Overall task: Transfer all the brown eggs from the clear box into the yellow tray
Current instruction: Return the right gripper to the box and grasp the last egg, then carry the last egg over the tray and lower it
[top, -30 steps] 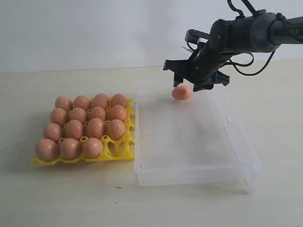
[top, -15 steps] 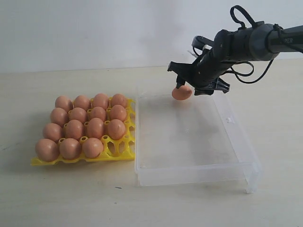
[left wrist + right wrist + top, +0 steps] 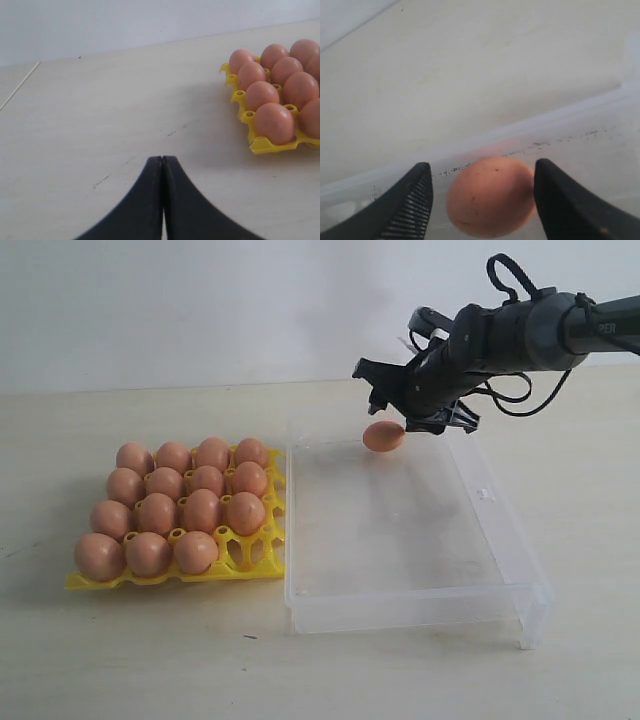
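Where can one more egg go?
One cup is free: the near corner of the yellow plastic egg tray, beside the clear plastic box. Brown eggs crowd every other cup. The box floor is bare, except one egg at its far wall.

We see the brown eggs [image 3: 186, 508] as smooth and matt, with tiny dark specks on the shell where one shows close up. The clear box [image 3: 410, 612] is transparent plastic, glossy, with small dark scuffs near one wall. The yellow tray [image 3: 250, 565] is bright moulded plastic with a mild sheen. The table [image 3: 150, 670] looks pale, matt and lightly marked. On the right gripper [image 3: 482, 165] the fingers [image 3: 412, 205] are matt black, one pad ribbed; the left gripper [image 3: 162, 160] is smooth matt black.
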You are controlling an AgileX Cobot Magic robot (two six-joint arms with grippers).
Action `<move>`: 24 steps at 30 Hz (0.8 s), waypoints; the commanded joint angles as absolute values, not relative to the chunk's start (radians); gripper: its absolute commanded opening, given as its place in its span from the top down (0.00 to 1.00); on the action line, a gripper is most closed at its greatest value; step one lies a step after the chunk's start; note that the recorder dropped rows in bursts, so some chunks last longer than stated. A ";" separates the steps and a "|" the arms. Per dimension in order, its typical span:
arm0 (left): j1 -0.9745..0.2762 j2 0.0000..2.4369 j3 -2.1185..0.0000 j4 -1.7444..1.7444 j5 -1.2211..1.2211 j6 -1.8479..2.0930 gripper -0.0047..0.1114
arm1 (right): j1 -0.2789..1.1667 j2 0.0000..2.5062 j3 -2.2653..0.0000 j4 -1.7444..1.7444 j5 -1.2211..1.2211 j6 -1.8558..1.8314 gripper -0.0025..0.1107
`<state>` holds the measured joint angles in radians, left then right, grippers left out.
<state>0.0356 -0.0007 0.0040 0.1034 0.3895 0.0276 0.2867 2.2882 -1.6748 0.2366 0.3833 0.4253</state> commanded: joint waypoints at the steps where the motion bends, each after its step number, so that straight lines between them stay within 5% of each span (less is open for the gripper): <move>1: 0.030 0.000 0.000 0.101 0.380 0.023 0.96 | 0.285 2.310 -1.682 0.236 0.396 0.423 0.46; 11: 0.030 0.000 0.000 0.101 0.380 0.023 0.96 | 0.285 2.353 -1.682 0.236 0.364 0.413 0.49; 15: 0.030 0.000 0.000 0.101 0.380 0.023 0.96 | 0.285 2.353 -1.682 0.236 0.363 0.366 0.98; 24: 0.030 0.000 0.000 0.101 0.380 0.023 0.96 | 0.311 2.189 -1.558 0.234 0.255 0.203 0.98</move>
<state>0.0356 -0.0007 0.0040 0.1034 0.3895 0.0276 0.3007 2.2730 -1.6142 0.2416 0.3464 0.2387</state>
